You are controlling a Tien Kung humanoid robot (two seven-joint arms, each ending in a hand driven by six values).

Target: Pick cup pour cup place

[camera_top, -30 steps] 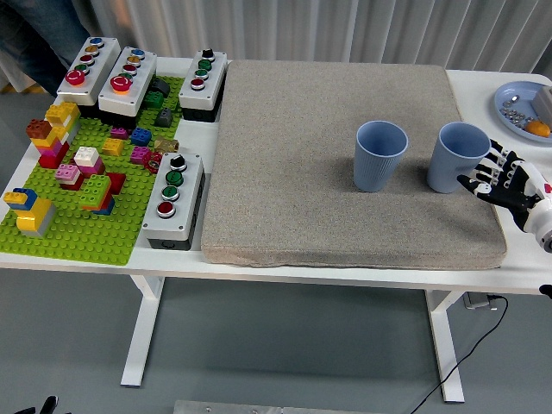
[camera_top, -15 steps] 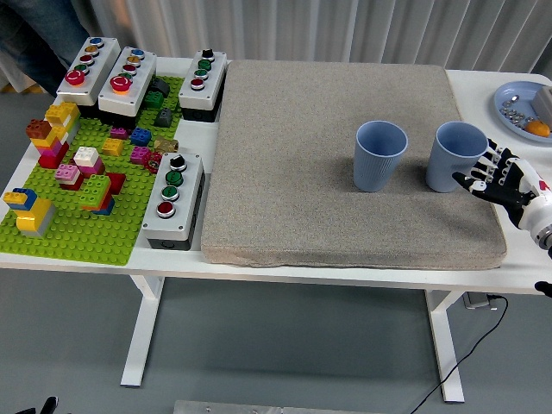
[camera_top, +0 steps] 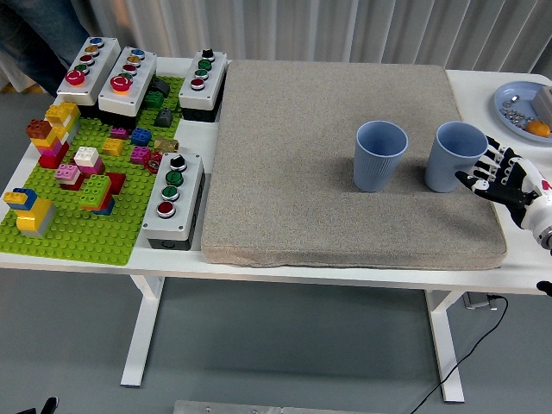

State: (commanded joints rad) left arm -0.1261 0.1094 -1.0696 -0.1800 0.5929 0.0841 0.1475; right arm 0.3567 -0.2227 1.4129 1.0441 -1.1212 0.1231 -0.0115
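Two blue cups stand upright on the grey mat (camera_top: 328,172). The left cup (camera_top: 379,155) is near the mat's middle right. The right cup (camera_top: 455,155) stands close to the mat's right edge. My right hand (camera_top: 498,174) comes in from the right edge, fingers spread, just to the right of the right cup at its side; I cannot tell whether the fingertips touch it. It holds nothing. My left arm is out of sight but for the fingertips at the bottom left corner.
A green brick baseplate (camera_top: 69,224) with several coloured bricks fills the table's left side. Grey button boxes (camera_top: 172,198) stand on and around it. A blue plate (camera_top: 517,108) with small items sits at the far right.
The right cup has hardly moved on the mat. My right hand has moved a little beside it, fingers still spread.
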